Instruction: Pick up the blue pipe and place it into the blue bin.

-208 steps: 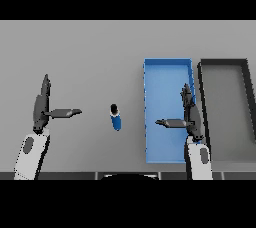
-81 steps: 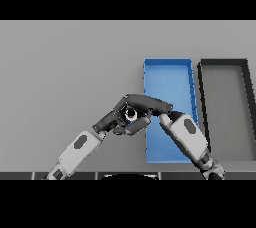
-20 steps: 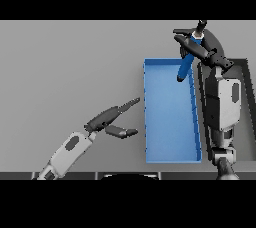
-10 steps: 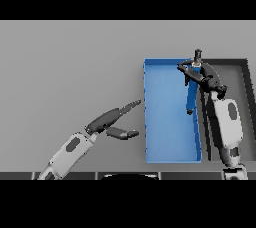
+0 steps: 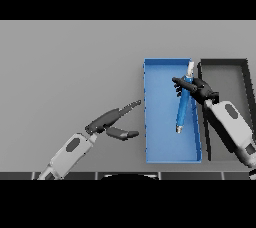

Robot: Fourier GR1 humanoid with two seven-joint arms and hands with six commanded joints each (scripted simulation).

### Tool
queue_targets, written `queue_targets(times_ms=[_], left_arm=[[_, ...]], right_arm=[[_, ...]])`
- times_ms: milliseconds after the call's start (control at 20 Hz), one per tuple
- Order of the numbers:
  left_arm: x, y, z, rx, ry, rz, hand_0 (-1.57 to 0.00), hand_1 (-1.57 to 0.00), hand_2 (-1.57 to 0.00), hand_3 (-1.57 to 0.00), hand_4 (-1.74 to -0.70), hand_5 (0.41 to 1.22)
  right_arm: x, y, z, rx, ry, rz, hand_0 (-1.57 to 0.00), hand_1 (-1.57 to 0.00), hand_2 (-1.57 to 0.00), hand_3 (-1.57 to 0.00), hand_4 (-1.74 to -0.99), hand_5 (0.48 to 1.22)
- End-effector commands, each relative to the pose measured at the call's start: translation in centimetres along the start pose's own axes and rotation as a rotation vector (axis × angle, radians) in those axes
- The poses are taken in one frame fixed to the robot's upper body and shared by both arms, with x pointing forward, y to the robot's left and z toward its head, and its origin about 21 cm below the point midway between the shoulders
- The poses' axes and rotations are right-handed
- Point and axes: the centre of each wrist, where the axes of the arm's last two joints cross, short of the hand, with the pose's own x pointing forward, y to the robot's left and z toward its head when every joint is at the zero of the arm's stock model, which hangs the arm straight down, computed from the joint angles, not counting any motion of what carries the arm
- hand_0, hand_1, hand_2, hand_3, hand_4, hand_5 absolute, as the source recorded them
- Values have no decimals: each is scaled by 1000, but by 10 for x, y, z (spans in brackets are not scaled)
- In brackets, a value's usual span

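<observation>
Your right hand [image 5: 199, 89] pinches the blue pipe [image 5: 183, 106] over the blue bin [image 5: 165, 144], apparently inside. Only release remains. Your left hand [image 5: 111, 121] rests spread beside the bin.

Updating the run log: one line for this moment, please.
blue pipe: over blue bin | right robot hand: gripping pipe | left robot hand: open, idle

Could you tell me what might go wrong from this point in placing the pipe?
The right hand holds the pipe near its top end, over the blue bin and close to its right wall. If released tilted, the pipe might catch that wall or tip toward the dark bin beside it. The left hand lies near the bin's left wall and could nudge it.
</observation>
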Motion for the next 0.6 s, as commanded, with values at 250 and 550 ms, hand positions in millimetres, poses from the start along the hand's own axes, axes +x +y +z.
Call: queue_targets(times_ms=[250, 550], left_arm=[[2, -4, -2, 0, -1, 5, 1, 1, 1, 1, -831, 472], [1, -3, 2, -3, -4, 3, 1, 1, 1, 1, -828, 472]], right_arm=[[3, 11, 5, 9, -5, 256, -154, -118, -114, -68, -1192, 907], [-1, 10, 7, -34, -10, 269, -40, -30, -29, -17, -1182, 795]])
